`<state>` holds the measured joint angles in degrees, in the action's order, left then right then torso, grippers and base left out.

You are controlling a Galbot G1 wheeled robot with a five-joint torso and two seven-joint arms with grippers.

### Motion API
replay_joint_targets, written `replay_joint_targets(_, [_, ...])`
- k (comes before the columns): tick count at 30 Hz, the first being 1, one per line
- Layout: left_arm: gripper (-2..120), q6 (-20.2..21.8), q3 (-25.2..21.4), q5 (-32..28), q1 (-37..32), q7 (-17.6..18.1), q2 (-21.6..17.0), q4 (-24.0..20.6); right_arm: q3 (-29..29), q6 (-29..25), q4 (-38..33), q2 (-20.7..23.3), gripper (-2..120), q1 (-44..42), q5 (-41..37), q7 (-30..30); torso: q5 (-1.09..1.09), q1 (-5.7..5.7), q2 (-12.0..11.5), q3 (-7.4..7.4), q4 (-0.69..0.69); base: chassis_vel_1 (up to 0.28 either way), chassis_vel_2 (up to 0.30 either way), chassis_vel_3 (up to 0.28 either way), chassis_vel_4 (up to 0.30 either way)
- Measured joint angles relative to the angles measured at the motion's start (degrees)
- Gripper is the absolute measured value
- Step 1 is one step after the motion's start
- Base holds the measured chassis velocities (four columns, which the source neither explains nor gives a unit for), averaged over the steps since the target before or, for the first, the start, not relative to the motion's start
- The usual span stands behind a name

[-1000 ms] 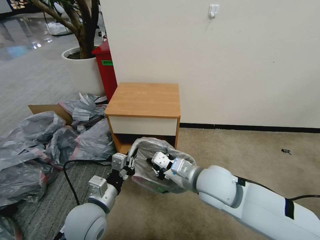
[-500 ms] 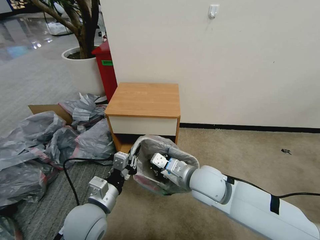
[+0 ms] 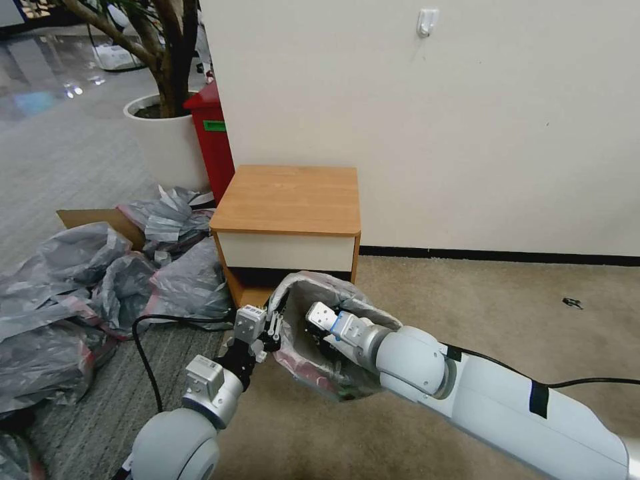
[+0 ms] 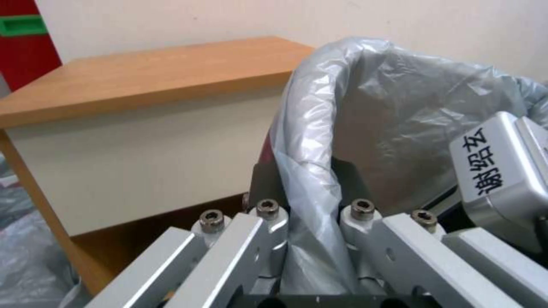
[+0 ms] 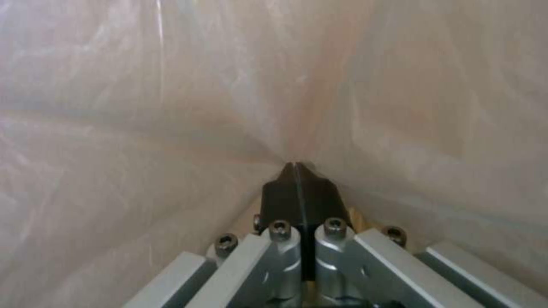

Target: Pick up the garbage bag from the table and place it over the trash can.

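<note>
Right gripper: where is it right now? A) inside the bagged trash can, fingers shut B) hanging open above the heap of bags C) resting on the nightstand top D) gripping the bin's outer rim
A: the right gripper reaches down inside the garbage bag lining the trash can, black fingertips pressed together against the plastic.

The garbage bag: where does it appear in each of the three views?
Head view: garbage bag at lower centre, in front of the table, over the trash can.
Left wrist view: bag right of centre, its rim between the left gripper's fingers.
Right wrist view: bag all around the right gripper.
Shared landmark: the table.
</note>
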<state>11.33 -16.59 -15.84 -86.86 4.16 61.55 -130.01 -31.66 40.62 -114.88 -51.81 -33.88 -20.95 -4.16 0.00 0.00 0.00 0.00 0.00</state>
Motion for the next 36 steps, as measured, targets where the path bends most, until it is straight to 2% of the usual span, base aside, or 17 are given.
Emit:
replay_joint_targets(13, [6,0.14,0.55,5.0,1.59,-0.96,-0.01,0.45,-3.27,0.03,3.03,-0.44,0,3.53,-1.29,-3.18,0.0,0.0,0.01,0.0,0.0,0.0,0.0,0.0,0.0])
replay_joint_targets(36, [6,0.53,1.76,4.89,3.16,-1.07,1.07,0.02,-5.33,0.08,8.93,-2.37,0,5.53,-1.32,-4.45,0.0,0.0,0.01,0.0,0.0,0.0,0.0,0.0,0.0])
